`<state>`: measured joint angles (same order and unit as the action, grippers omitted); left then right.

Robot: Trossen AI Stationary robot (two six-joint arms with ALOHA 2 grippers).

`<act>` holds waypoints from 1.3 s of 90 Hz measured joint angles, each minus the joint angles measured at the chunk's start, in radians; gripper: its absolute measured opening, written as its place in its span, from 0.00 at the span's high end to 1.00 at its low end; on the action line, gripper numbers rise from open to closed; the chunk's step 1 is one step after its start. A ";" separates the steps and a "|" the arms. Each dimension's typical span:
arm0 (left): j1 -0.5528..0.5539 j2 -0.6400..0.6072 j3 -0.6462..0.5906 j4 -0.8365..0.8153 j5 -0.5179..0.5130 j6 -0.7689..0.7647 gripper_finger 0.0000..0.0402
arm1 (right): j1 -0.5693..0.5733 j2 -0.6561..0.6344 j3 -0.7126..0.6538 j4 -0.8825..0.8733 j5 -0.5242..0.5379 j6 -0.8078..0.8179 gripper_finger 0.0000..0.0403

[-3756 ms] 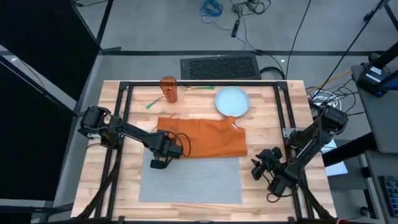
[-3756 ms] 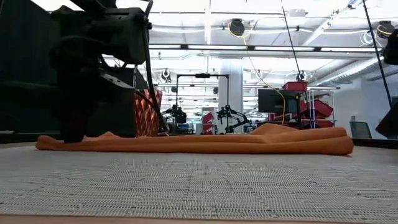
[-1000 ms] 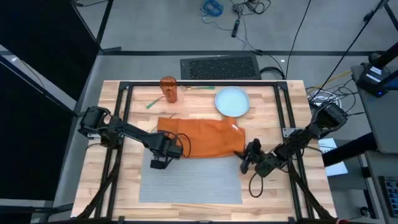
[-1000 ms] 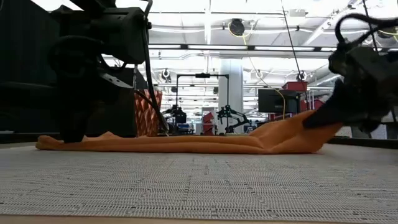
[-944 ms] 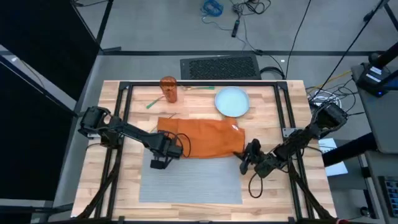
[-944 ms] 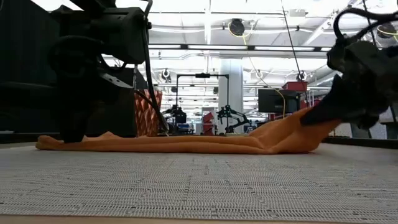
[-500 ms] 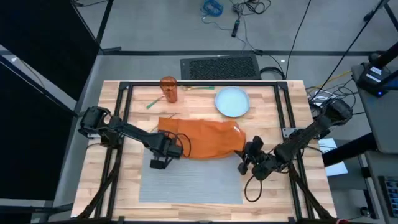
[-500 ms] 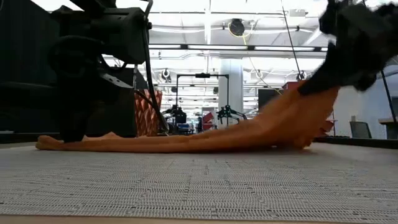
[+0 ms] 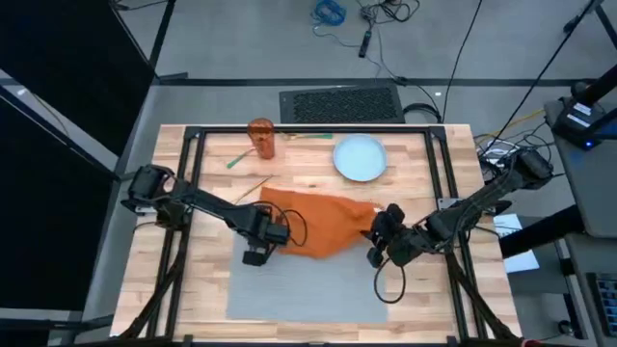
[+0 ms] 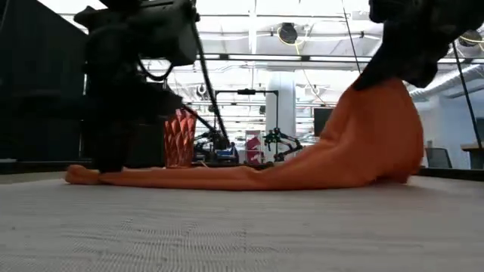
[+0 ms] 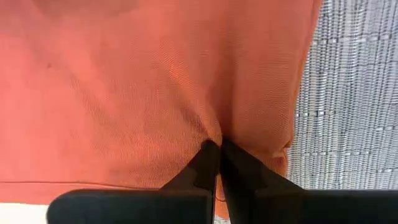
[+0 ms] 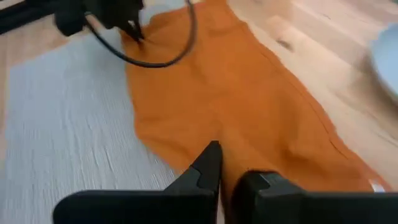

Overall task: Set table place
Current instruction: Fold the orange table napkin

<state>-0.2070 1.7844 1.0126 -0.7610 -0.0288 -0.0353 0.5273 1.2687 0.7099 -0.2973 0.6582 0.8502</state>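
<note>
Overhead, table-level and two close wrist views, all sharing the orange napkin (image 9: 323,221).

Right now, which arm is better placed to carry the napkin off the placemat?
Hard to split: both grip it. Left gripper pinches one end low; right gripper holds the other end of the napkin raised above the placemat, so right leads.

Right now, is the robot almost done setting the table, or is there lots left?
Lots left. Done: the grey placemat lies flat on the table. In hand: both tools pinch the orange napkin, the left tool at one end, the right tool lifting the other end. Left: the plate, the orange cup and a utensil sit away from the placemat.
</note>
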 joint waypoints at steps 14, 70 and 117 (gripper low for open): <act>0.002 0.016 0.034 0.047 0.003 0.019 1.00 | 0.005 0.001 0.000 0.009 -0.011 -0.005 1.00; 0.002 0.058 0.143 0.103 -0.031 0.042 1.00 | 0.002 0.001 0.082 -0.019 -0.036 -0.132 1.00; -0.027 0.055 0.145 -0.003 -0.006 0.033 0.90 | 0.002 0.001 0.082 -0.045 -0.036 -0.120 1.00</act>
<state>-0.2336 1.8397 1.1576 -0.7643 -0.0345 -0.0025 0.5297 1.2701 0.7921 -0.3428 0.6224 0.7297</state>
